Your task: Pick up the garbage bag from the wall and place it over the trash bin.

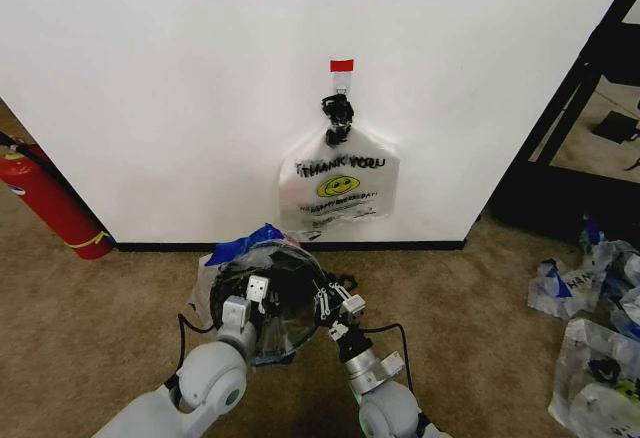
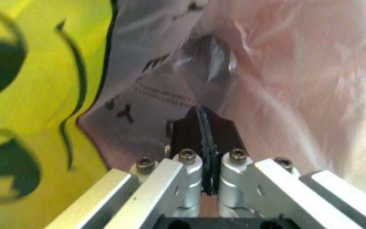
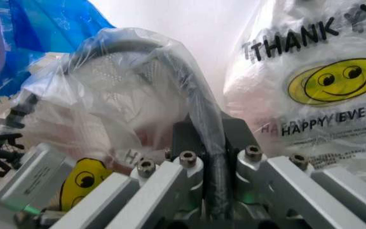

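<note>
You see the thin see-through garbage bag [image 1: 262, 303] with blue handle patches draped over the small round black wire-mesh trash bin [image 1: 238, 280] on the carpet, near the white wall's [image 1: 180, 78] black baseboard. Your left gripper [image 1: 252, 299] is pinched closed on bag film inside; your right gripper [image 1: 327, 310] is clamped on the bag-covered rim

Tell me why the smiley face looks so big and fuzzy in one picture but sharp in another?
In the left wrist view the garbage bag lies right against the camera, so its yellow face is huge and out of focus, with the left gripper shut on the plastic. In the right wrist view the hanging bundle of bags sits farther off, so its print reads crisp. The head view's wall is evenly lit.
</note>
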